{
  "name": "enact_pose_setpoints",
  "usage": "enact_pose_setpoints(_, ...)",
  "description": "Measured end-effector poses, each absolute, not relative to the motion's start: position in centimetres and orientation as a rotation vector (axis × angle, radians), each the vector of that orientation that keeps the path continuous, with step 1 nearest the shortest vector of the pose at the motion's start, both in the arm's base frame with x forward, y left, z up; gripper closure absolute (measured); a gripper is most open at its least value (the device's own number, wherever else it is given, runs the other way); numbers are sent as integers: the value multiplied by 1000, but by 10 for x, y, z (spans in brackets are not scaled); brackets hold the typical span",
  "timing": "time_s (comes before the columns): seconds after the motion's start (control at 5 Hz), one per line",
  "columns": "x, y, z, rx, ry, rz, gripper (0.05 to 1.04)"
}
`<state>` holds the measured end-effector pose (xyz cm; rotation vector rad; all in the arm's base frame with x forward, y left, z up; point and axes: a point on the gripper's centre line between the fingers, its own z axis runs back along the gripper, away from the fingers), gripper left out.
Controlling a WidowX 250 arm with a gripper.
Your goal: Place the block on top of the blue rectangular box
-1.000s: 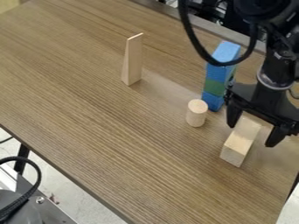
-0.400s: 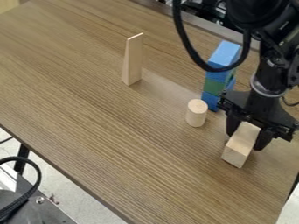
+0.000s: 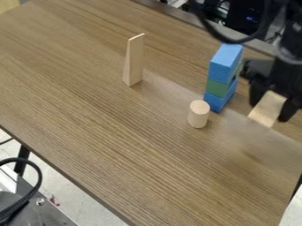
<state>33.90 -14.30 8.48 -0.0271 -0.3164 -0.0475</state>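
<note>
Grips the rectangular wooden block with fingers closed on its sides. Leaves its underside free, probably for landing on the blue rectangular box

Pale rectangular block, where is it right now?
In the camera view, at the right, the pale block is in the claw, right of the blue-and-green stack.

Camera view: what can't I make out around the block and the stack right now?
- Pale wooden rectangular block, camera view: its gripped sides are hidden by the black two-finger gripper.
- Block's height above the brown wood-grain table, camera view: the slanted angle leaves it unsettled.
- Blue-and-green stack, camera view: its own near faces hide its far side.
- Black robot arm, camera view: cut off by the edge.
</note>
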Motion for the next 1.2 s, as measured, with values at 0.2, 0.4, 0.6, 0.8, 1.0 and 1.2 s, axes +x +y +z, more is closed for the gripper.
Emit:
enact_pose_setpoints(0.2, 350, -149, 106, -13, -343, -93, 507)
enact_pose_setpoints(0.4, 352, -148, 125, -20, -381, -100, 507)
enact_pose_setpoints(0.6, 354, -141, 135, -23, -393, -88, 507)
enact_pose_setpoints(0.8, 355, -131, 145, -43, -404, -68, 507)
enact_pose_setpoints(1.0, 358, -116, 160, -61, -412, -23, 507)
enact_pose_setpoints(1.2, 368, -109, 173, -108, -424, 11, 507)
